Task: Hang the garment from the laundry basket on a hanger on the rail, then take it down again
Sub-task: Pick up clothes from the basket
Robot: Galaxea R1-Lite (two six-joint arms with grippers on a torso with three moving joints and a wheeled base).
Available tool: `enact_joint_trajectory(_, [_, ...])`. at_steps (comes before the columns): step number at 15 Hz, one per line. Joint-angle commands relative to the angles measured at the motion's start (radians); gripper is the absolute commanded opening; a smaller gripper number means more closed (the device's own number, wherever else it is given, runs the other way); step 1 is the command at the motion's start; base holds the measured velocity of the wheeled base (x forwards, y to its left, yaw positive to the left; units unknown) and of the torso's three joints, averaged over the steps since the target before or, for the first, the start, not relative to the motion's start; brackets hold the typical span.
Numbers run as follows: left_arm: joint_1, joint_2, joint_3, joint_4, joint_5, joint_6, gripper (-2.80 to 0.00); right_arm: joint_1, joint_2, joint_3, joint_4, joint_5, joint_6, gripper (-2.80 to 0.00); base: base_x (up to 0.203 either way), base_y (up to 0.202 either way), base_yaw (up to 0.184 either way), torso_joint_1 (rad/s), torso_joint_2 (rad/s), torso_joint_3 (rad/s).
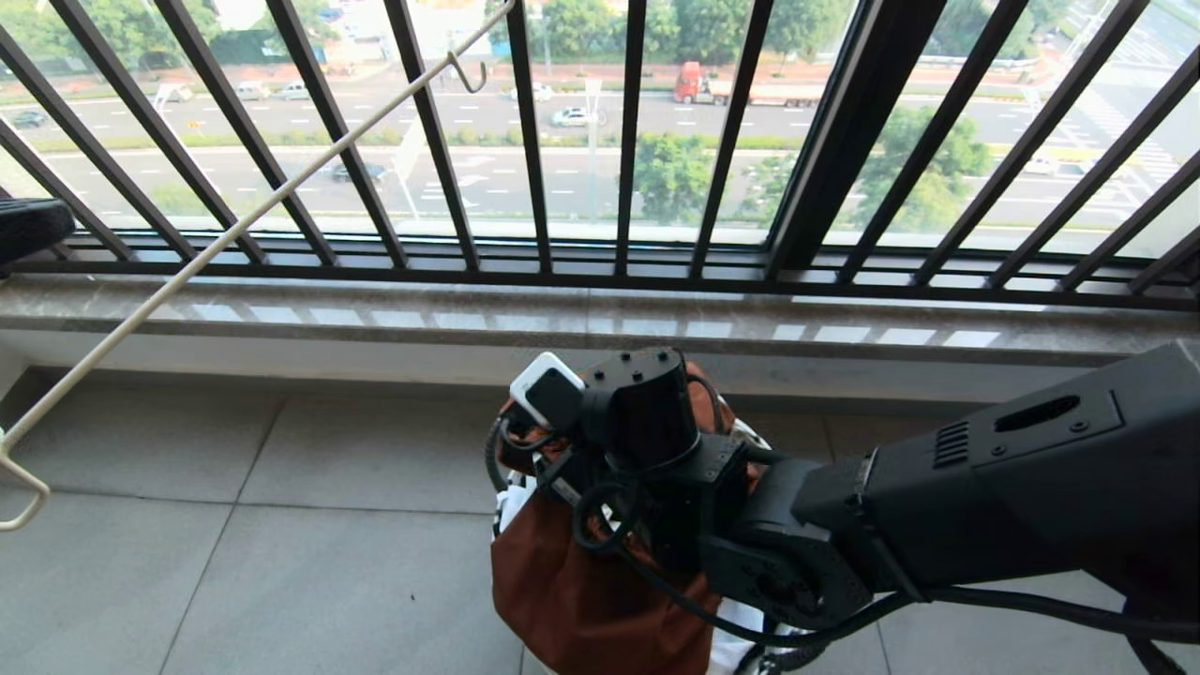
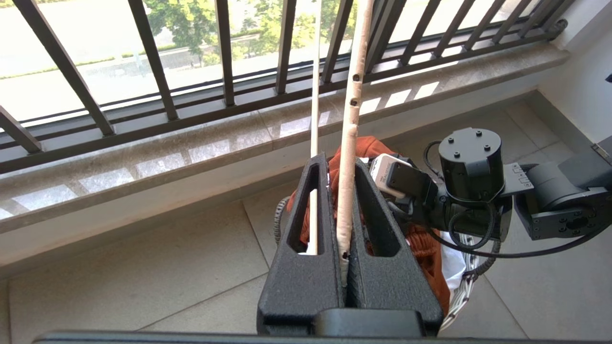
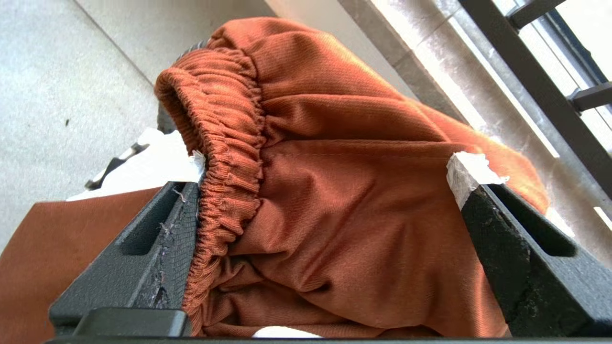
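Note:
The rust-brown garment is heaped in the laundry basket on the floor by the window; it spills over the basket's front. My right gripper is open wide and reaches down into it. The fingers straddle a fold of the fabric, one of them against the ribbed waistband. In the head view the right wrist hides those fingers. My left gripper is shut on the hanger, a cream wire one held up and slanting across the left of the head view. The rail is out of view.
A black railing of bars and a stone sill close the far side. Grey floor tiles stretch left of the basket. A white wall stands beyond the right arm.

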Motion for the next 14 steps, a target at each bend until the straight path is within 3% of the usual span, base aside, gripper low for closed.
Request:
enact_joint_trajectory(1, [0.0,0.001,0.0,0.0,-0.001,0.0,-2.8,0.003,0.009,-0.019,-0.007,-0.002,-0.004,0.0,0.0,0.0,0.0,0.0,0.0,0.0])
enact_joint_trajectory(14, [0.0,-0.005,0.0,0.0,-0.001,0.001,-2.8,0.038,0.094,-0.017,-0.06,-0.033,-0.035,0.0,0.0,0.0,0.0,0.0,0.0,0.0])
